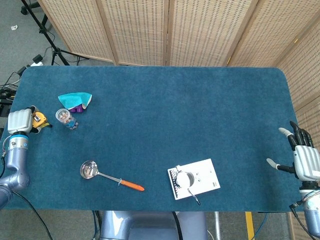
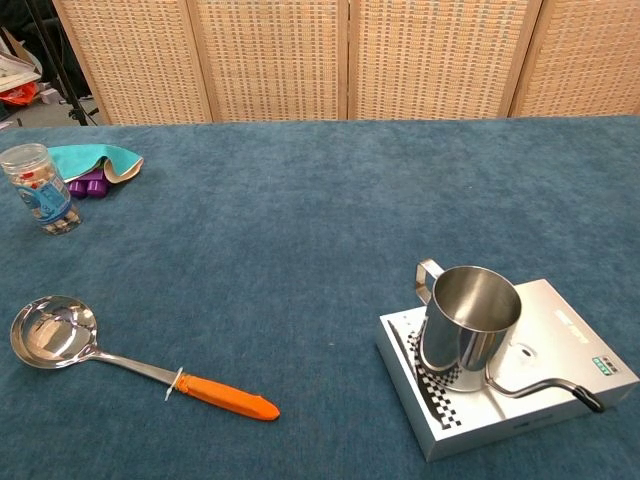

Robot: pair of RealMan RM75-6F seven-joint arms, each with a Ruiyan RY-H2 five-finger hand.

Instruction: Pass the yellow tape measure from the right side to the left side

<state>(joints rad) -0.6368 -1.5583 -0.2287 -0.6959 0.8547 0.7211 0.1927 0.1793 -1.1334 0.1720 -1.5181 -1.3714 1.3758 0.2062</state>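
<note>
**Tape measure being carried at the left edge of the table**

Fingers of the left hand [image 1: 20, 121] are being kept wrapped on the yellow tape measure [image 1: 38, 119], which is being held at the far left of the blue table [image 1: 170, 115], just beside the small clear jar [image 1: 64, 118]. With the tape measure on the left side, the transfer is judged to be nearly done, and the grip is probably being kept only until a resting spot is chosen. Whether the tape measure is being pressed onto the table or being held just above it cannot be told from the head view. The left forearm is being angled up from the near-left corner, with the back of the hand turned toward the camera.

At the opposite edge, the right hand [image 1: 302, 159] is being held with its fingers spread and nothing in them, well apart from everything else, as if being parked out of the way.

Between the two hands, a ladle [image 2: 90, 352] with an orange handle is lying near the front, and a steel mug [image 2: 466, 318] is standing on a white box [image 2: 560, 370]. A teal cloth [image 2: 95, 160] is lying behind the jar.
</note>
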